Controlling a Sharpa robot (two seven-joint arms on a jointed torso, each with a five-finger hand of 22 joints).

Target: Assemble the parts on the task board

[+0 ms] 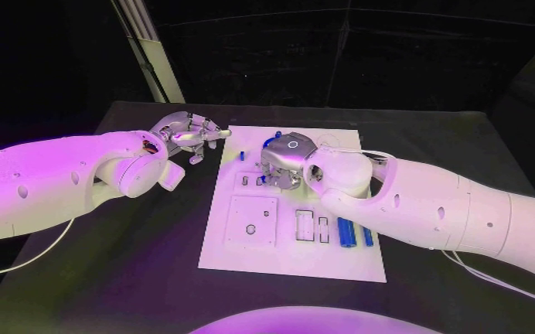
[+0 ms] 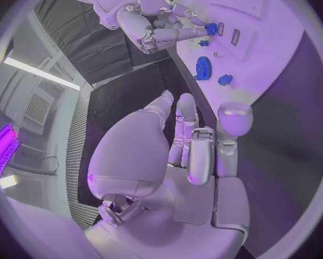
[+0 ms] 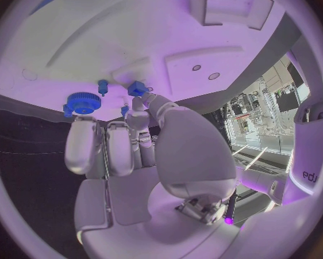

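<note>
While the white task board (image 1: 292, 260) lies flat in the middle of the black table (image 1: 134, 272), its long side runs away from the robot and its far end reaches toward the table's back edge. Two blue rods (image 1: 348, 235) lie side by side on the board's near right part, their long axes pointing along the board's length, just beside a pair of narrow upright slots (image 1: 304, 225). A square recessed plate (image 1: 252, 221) sits to the left of those slots. At the far end a small blue peg (image 1: 242, 155) stands upright near the board's left edge.

The right hand (image 1: 285, 162) is over the board's far middle, fingers pointing down at the surface. From the right wrist view a blue gear (image 3: 83, 103) lies flat on the board just past the fingertips (image 3: 81, 149), and a small blue block (image 3: 137, 88) sits at the tip of another finger; whether that block is pinched or only touched I cannot tell.

The left hand (image 1: 187, 134) hovers off the board's far left corner over bare table, fingers loosely curled and apart with nothing in them. Open table stretches to the left of the board and along its near edge.
</note>
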